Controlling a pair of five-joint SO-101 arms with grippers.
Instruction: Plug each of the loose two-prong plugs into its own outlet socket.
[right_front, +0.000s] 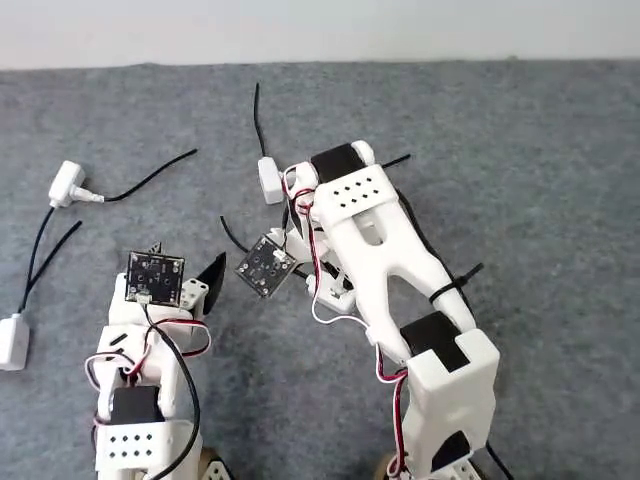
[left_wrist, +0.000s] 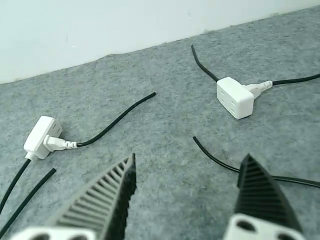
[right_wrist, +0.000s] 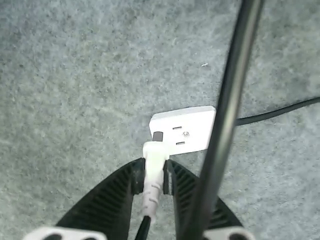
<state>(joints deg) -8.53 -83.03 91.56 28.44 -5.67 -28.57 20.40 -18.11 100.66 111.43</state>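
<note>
Grey carpet (right_front: 540, 150) under both arms, white wall (right_front: 320, 30) along the top of the high view.

R claw (right_wrist: 152, 167) is clenched on a white plug (right_wrist: 152, 175), one finger each side. The plug's front end touches the edge of a white socket (right_wrist: 182, 130) just ahead of the tips. Can't tell if the prongs are fully in. A black cable (right_wrist: 227, 115) runs close to the cam, btwn it and the socket. In the high view this socket sits just below centre of frame, at the far end of my R arm (right_front: 390, 250).

L claw (left_wrist: 190, 162) is released: jaws wide apart, nothing btwn them, over bare carpet at lower left of the high view. A 2nd socket (right_front: 65, 183) lies at upper left of that frame, well apart from the L claw, w/ a 2nd plug (left_wrist: 59, 144) seated in its side and a black lead trailing off toward centre. I also see a white block (right_front: 12, 340) at the left edge of the high view, cable attached. Can't tell if it's a plug or a socket.
</note>
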